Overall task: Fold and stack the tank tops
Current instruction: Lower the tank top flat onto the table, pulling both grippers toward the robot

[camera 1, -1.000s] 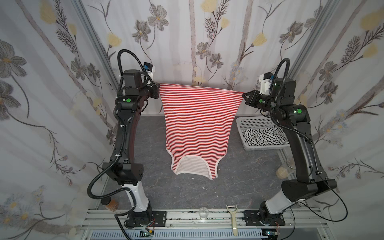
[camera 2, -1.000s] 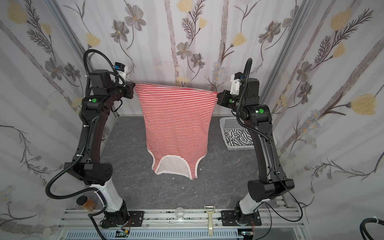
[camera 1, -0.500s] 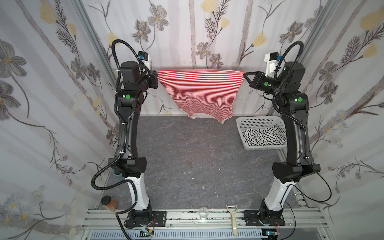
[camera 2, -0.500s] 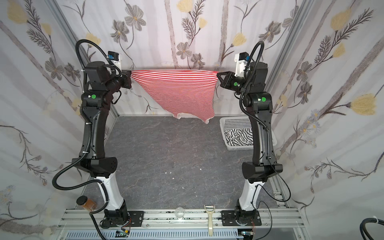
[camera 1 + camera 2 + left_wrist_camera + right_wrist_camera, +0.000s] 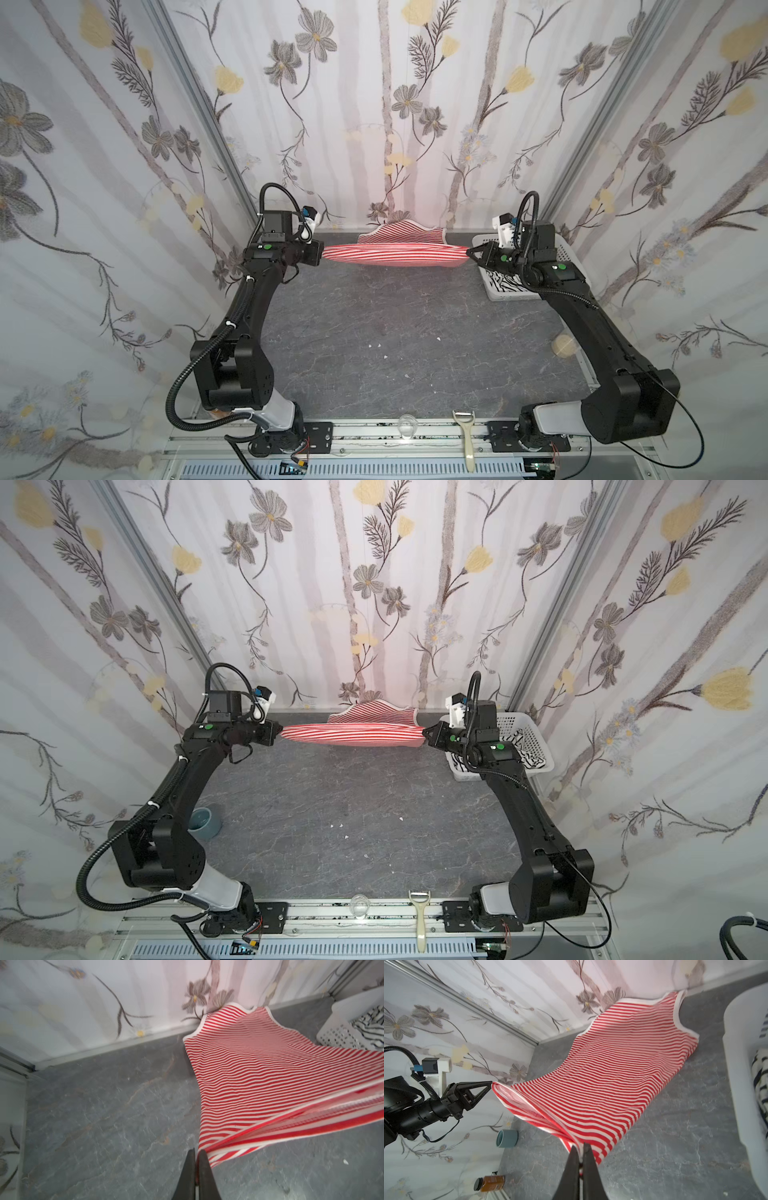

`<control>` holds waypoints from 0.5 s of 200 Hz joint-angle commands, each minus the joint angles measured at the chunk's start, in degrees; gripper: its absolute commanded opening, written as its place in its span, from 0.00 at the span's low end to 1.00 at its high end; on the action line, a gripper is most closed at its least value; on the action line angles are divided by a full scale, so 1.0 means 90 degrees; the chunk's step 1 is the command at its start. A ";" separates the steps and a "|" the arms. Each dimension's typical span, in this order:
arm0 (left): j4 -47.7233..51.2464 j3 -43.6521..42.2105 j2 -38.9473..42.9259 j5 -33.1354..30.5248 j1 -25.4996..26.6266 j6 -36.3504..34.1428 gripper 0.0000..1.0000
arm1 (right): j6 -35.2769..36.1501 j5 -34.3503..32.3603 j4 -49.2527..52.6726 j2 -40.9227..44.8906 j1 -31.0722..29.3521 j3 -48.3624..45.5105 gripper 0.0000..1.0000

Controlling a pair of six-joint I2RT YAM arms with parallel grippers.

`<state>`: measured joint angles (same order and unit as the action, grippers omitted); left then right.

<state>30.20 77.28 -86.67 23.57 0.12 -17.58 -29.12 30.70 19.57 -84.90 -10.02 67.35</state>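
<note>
Red-and-white striped tank top (image 5: 395, 254) hangs stretched between the two grippers at the far end of the grey table (image 5: 374, 332) in both top views. It is seen almost edge-on as a narrow band, and its trailing end lies on the table by the back wall (image 5: 390, 124). The left gripper (image 5: 322, 253) pinches one end of the band and the right gripper (image 5: 469, 251) the other; from here the fingertips are too small to make out. The right arm covers much of the white basket (image 5: 567, 253), so only a scrap of the black-striped tank top (image 5: 500, 282) inside it shows. A grey-blue cup (image 5: 203, 823) peeks out beside the left arm in a top view.

In the left wrist view the left gripper's (image 5: 196, 1151) jaws are pressed together on a corner of the red-and-white striped tank top (image 5: 249, 1068). The held edge is blurred close to the lens. The pale-trimmed far end curls up against the wall, and the frame cuts off the basket (image 5: 336, 1039).

In the right wrist view the right gripper's (image 5: 580, 1147) jaws clamp the opposite corner. The edge folds over itself there — how many layers are caught I cannot tell. The basket (image 5: 737, 1084) is only partly in frame, and a brown bottle (image 5: 490, 1183) stands upright at the table's edge.
</note>
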 commanded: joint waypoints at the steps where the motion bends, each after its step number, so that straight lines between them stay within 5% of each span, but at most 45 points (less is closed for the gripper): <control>1: -0.0220 -0.1051 0.0449 0.0211 -0.0010 -0.0756 0.00 | -0.0133 -0.0227 -0.0827 0.0397 -0.0138 -0.0967 0.00; 49: -0.0173 -0.2812 0.1406 0.0211 -0.0013 -0.1331 0.00 | -0.0582 -0.0278 -0.1288 0.1364 -0.0500 -0.3125 0.00; 100: 0.0254 -0.3598 0.2013 -0.0098 0.0066 -0.1964 0.00 | -0.1368 -0.0563 -0.1575 0.2390 -0.1306 -0.4517 0.00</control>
<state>30.61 46.92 -69.14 24.18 0.32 -30.28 -37.34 27.73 9.47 -65.63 -20.03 29.71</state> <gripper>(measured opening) 0.050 0.049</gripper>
